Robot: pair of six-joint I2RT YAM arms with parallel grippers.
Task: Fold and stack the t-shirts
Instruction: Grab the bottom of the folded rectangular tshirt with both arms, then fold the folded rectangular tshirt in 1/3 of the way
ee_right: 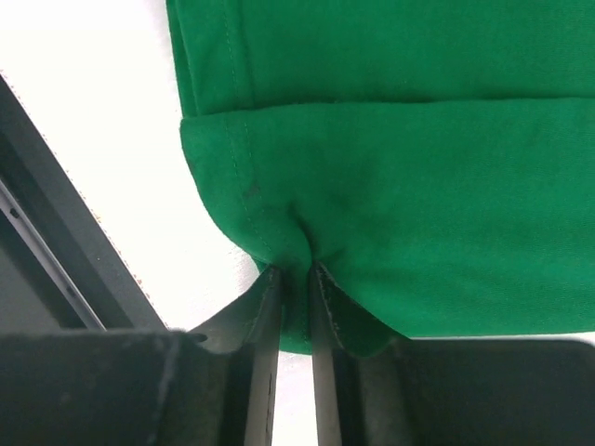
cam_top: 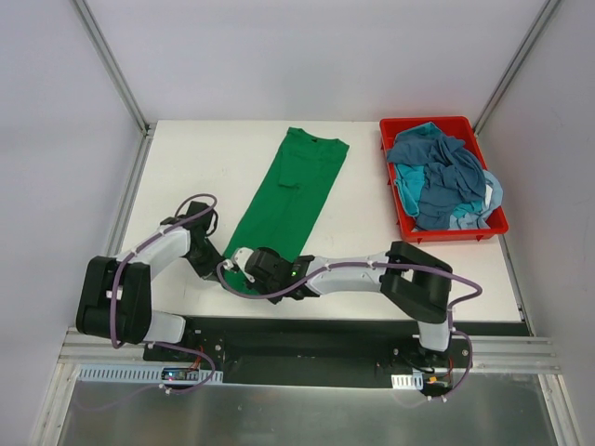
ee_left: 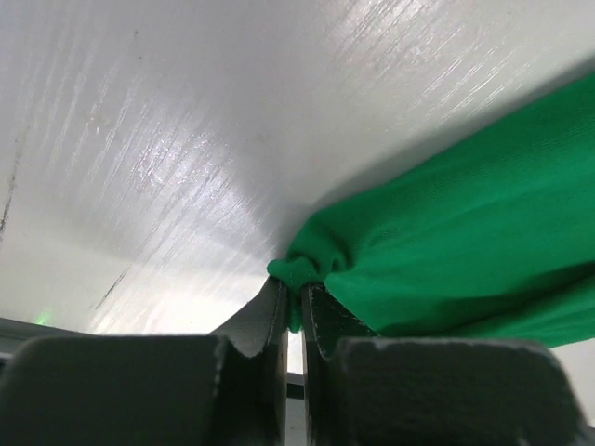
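A green t-shirt [cam_top: 296, 186], folded lengthwise into a long strip, lies on the white table from the back centre down to the near edge. My left gripper [cam_top: 216, 261] is shut on its near left corner; the wrist view shows green cloth [ee_left: 446, 251] bunched between the jaws [ee_left: 296, 297]. My right gripper [cam_top: 249, 265] is shut on the near hem next to it, cloth [ee_right: 390, 186] pinched between its fingers [ee_right: 296, 288]. The two grippers sit close together at the strip's near end.
A red bin [cam_top: 442, 177] at the back right holds a heap of several blue and teal t-shirts [cam_top: 444, 181]. Bare white table [cam_top: 195, 177] lies left of the strip. A black base rail [cam_top: 307, 334] runs along the near edge.
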